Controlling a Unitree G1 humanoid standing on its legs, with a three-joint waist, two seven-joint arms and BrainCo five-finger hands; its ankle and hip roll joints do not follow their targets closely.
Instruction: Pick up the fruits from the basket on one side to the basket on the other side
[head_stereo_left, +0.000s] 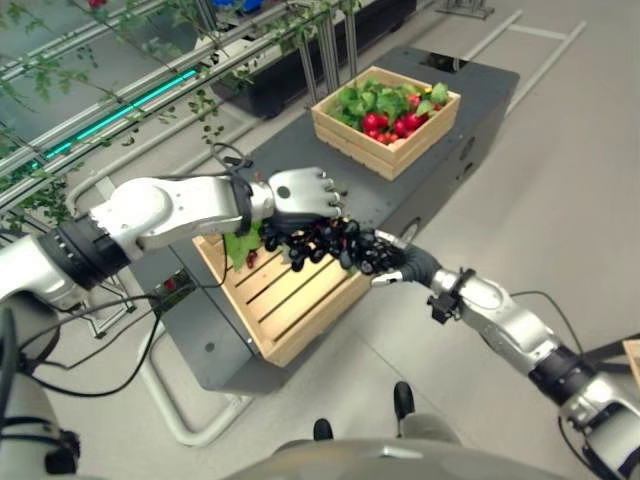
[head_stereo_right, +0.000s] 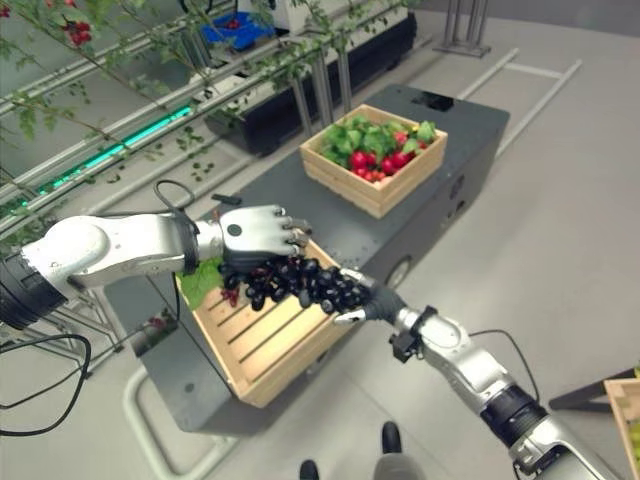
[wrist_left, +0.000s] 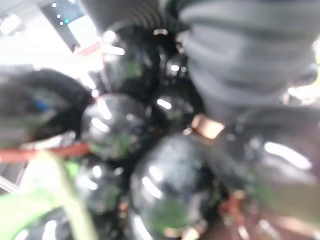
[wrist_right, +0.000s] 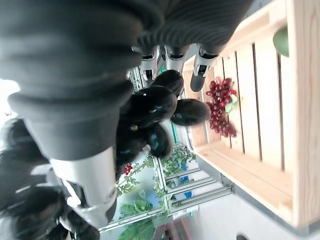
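I have a bunch of dark grapes (head_stereo_right: 300, 282) held in the air between both hands, over the near crate (head_stereo_right: 262, 340), which sits on the dark tabletop (head_stereo_right: 340, 222). My left hand (head_stereo_right: 252, 236) sits on top of the bunch at its stem end, fingers curled down onto the grapes beside a green leaf (head_stereo_right: 203, 280). My right hand (head_stereo_right: 368, 300) is at the other end; in its wrist view the fingers (wrist_right: 172, 59) and thumb are open round the dark berries, so only my left hand is closed on the bunch.

The near crate is nearly bare, with only a small red bunch (wrist_right: 220, 106) on its slats. The far crate (head_stereo_right: 373, 158) is well apart along the tabletop and already holds red fruit and greenery.

I judge the bunch soft and floppy: berries glossy, likely slippery, and apt to pop off the stalk if squeezed or tugged from 2 ends at once. The stem end under my left hand looks like the safest hold, with the right only cradling from below. Light load, fragile skin.
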